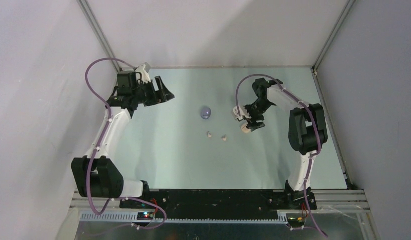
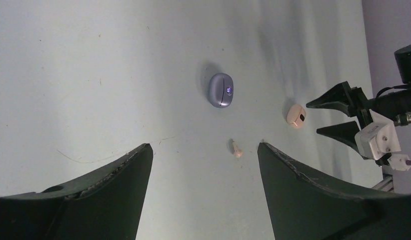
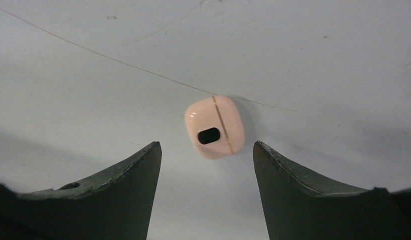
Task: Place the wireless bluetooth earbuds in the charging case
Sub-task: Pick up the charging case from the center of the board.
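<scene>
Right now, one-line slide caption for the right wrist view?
Open right claw hovers above the closed cream charging case, which lies untouched on the table.

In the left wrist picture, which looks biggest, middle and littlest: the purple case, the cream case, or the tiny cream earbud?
1. purple case, looks biggest
2. cream case, a bit smaller, though its distance from the camera may play a part
3. cream earbud, clearly the littlest

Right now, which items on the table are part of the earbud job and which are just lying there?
Job: two cream earbuds, loose; cream case, closed; right gripper, open over it.
Lying about: purple case, closed; no purple buds in view, so probably spare.
</scene>
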Motion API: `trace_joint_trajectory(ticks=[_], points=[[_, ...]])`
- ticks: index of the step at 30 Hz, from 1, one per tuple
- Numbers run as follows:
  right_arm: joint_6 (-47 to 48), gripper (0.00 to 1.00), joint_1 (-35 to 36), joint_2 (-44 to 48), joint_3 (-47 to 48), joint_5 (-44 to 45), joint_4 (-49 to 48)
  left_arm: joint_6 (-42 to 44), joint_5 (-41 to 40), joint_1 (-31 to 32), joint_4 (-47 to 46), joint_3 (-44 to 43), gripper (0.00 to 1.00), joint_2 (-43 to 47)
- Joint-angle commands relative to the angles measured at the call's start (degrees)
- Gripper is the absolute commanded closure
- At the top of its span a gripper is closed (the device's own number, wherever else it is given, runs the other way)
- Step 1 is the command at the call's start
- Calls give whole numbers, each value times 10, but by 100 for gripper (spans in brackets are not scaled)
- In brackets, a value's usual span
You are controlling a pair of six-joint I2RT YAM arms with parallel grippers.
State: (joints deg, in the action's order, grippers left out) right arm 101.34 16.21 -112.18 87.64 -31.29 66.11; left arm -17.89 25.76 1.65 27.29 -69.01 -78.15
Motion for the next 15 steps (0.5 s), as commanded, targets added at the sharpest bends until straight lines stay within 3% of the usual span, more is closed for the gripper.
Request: trace_joint_trajectory(ticks=[1,15], points=[[125,28,17,-3,2,19,-27,33,13,3,-5,2,17,37],[137,31,34,-60,13,71,4,59,2,3,10,14,16,64]])
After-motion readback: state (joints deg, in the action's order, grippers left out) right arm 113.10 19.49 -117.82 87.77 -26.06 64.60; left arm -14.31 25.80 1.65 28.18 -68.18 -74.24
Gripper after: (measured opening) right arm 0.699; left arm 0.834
